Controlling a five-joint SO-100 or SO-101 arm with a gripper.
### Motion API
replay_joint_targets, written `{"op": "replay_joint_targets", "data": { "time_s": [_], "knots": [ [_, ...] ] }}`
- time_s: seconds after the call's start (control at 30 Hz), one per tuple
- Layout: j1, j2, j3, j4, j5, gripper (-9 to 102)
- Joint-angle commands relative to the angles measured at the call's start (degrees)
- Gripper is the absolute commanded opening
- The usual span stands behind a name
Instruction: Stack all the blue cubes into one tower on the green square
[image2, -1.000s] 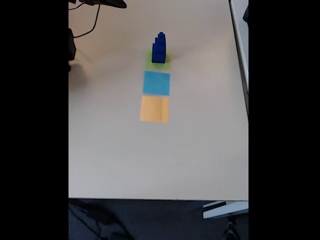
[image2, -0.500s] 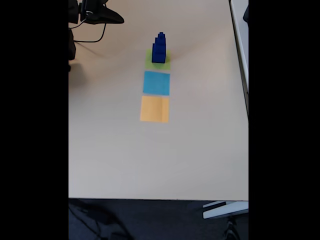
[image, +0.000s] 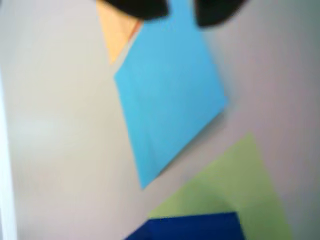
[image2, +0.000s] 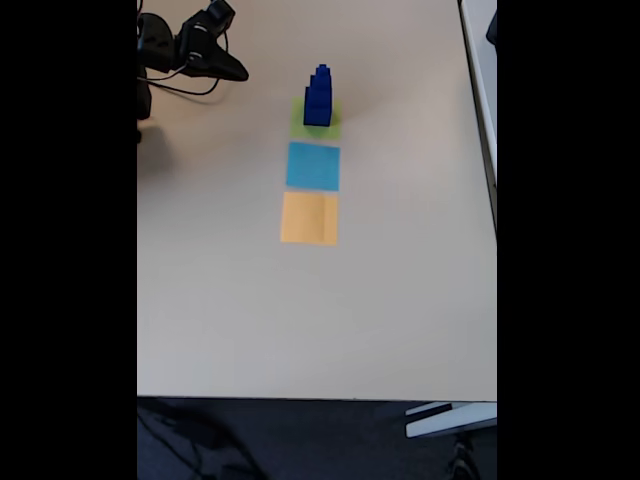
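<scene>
In the fixed view, the table (image2: 300, 320) carried a line of squares: orange square (image2: 309, 218) nearest, light-blue square (image2: 313, 166), then the green square (image2: 318, 122) farthest. The blue cubes (image2: 319, 96) stood stacked on it. The gripper (image2: 236, 74) hung far left, empty; how far it gaped I couldn't tell.

The blue cubes (image2: 318, 98) stand stacked in one upright tower, largest at the bottom, on the green square (image2: 331, 122).

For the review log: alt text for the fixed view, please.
A tower of blue cubes stands on the green square, with a light-blue square and an orange square in line below. The gripper hangs at upper left.
</scene>
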Motion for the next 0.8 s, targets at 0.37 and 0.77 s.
{"op": "replay_joint_targets", "data": {
  "time_s": [0.37,0.77],
  "knots": [
    [0.09,1.41,6.94,6.33,-12.39,0],
    [-0.53,1.41,7.12,8.44,-14.77,0]
  ]
}}
